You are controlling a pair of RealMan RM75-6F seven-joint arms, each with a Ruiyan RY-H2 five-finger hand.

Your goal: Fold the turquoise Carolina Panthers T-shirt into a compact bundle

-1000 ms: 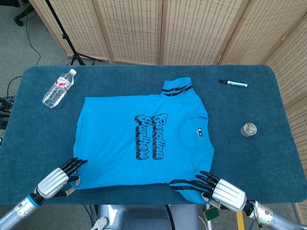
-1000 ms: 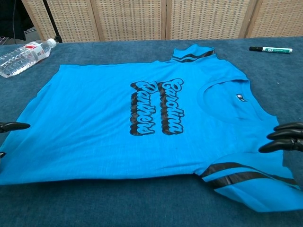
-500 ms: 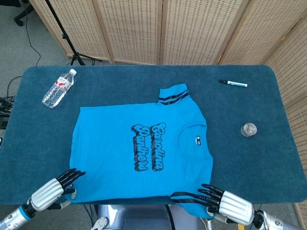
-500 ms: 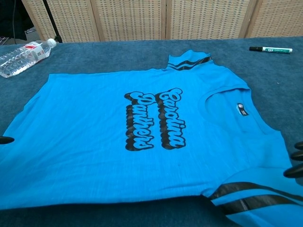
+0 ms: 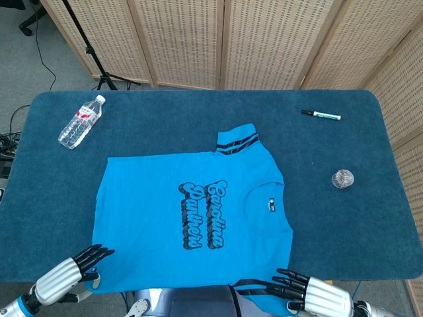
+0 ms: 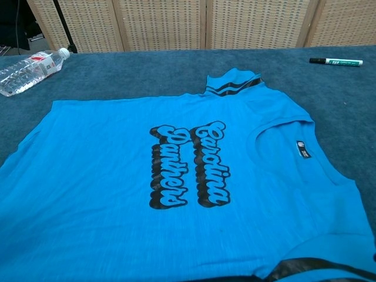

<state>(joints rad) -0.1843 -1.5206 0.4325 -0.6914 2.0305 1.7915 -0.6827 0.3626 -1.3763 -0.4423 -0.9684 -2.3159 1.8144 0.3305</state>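
The turquoise Carolina Panthers T-shirt lies flat and face up on the blue table, collar to the right, one striped sleeve pointing to the far side. Its near edge hangs over the table's front edge. My left hand holds the shirt's near left hem corner, dark fingers on top of the fabric. My right hand holds the near striped sleeve at the front edge. In the chest view the T-shirt fills the frame and neither hand shows clearly.
A plastic water bottle lies at the far left of the table. A marker lies at the far right, and a small clear round object sits right of the shirt. Wicker screens stand behind the table.
Both hands have drawn back toward me, and the shirt has slid with them toward the front edge, now overhanging it. The hands have left the chest view.
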